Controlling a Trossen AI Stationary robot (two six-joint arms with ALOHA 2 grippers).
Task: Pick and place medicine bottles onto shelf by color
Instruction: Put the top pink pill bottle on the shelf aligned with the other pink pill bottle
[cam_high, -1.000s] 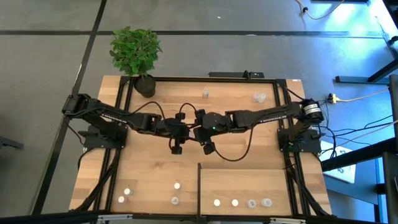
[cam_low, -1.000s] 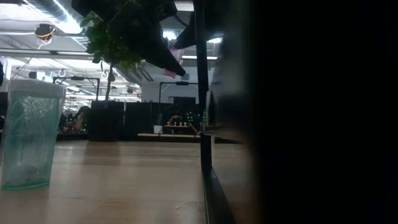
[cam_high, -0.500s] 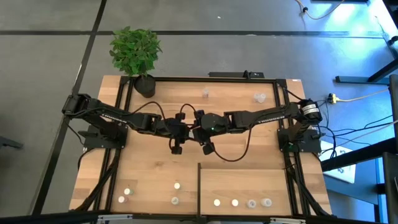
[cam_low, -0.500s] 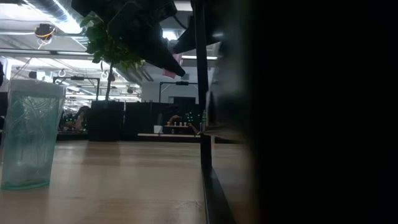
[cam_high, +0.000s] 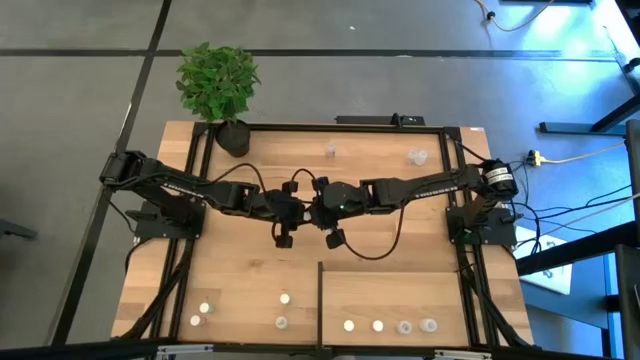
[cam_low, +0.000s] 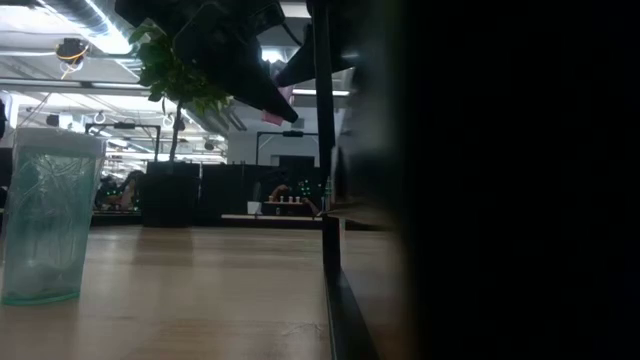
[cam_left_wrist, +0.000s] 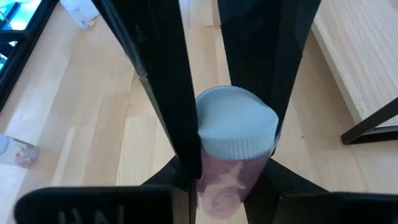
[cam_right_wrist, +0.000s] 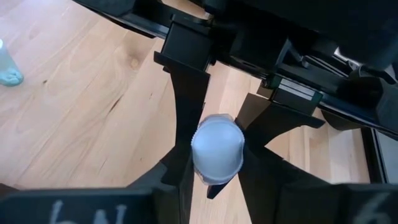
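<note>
A small pinkish bottle (cam_left_wrist: 233, 168) with a white ribbed cap (cam_left_wrist: 236, 127) is held in the air over the middle of the table, between my two grippers. My left gripper (cam_high: 306, 206) and my right gripper (cam_high: 320, 207) meet there tip to tip, both shut on the bottle. The arms hide the bottle in the high view. The shelf (cam_high: 420, 295), a pale panel with a black edge strip, lies at the table's near right. It carries several bottles (cam_high: 377, 325) along its near edge. My left gripper pinches the bottle's pinkish body (cam_left_wrist: 214, 193) between its two fingers, below the cap. It comes slanting down from the table's left. The bottle is clear of the table, its cap end pointing away toward my right gripper. My right gripper has its two fingers (cam_right_wrist: 183, 158) on opposite sides of the white cap (cam_right_wrist: 217, 149), coming slanting down from the table's right. The cap's top faces this gripper's wrist. The bottle is clear of the table.
Loose bottles stand near the table's near left (cam_high: 205, 308) and near middle (cam_high: 284, 298), and two at the far side (cam_high: 330, 150) (cam_high: 417, 156). A potted plant (cam_high: 218, 85) stands at the far left corner. A translucent bottle (cam_low: 45, 215) shows close in the low view.
</note>
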